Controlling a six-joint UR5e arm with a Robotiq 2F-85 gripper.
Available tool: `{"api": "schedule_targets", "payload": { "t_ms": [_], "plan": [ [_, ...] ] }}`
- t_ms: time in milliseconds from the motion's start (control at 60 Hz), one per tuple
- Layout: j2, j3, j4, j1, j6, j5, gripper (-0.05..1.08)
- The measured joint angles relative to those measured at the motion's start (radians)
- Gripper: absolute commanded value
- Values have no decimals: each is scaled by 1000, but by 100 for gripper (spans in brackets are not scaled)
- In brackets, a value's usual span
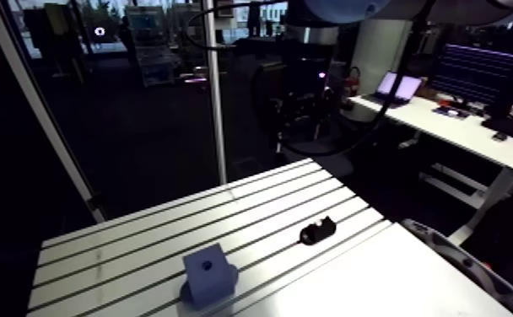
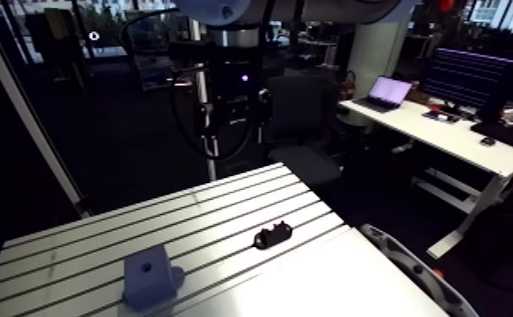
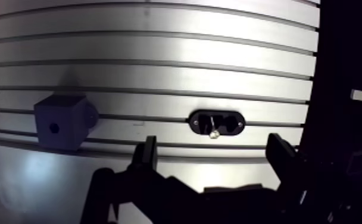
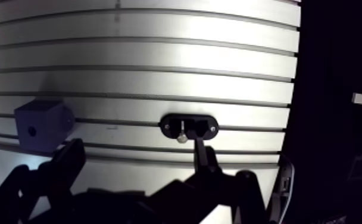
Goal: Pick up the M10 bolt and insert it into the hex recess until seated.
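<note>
Ahead, bolt [image 3: 211,127] in black holder [image 3: 234,123], pincer [image 3: 212,145] spread

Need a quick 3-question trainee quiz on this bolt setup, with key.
1. True or false: the bolt is seated in the block.
2. The fingers are: A) open, B) shut on the bolt, C) shut on the block.
3. What is the bolt lying in?
Key: 1 false; 2 A; 3 the black holder on the table.
</note>
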State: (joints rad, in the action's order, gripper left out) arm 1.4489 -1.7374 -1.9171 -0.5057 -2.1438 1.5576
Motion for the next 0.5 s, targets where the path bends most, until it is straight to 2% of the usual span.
{"api": "schedule_targets", "payload": {
  "t_ms": [350,500],
  "plan": [
    [2,-45,-26,-14,14,0,1],
    [3,-79,-72,-26,4,2,1]
  ]
}}
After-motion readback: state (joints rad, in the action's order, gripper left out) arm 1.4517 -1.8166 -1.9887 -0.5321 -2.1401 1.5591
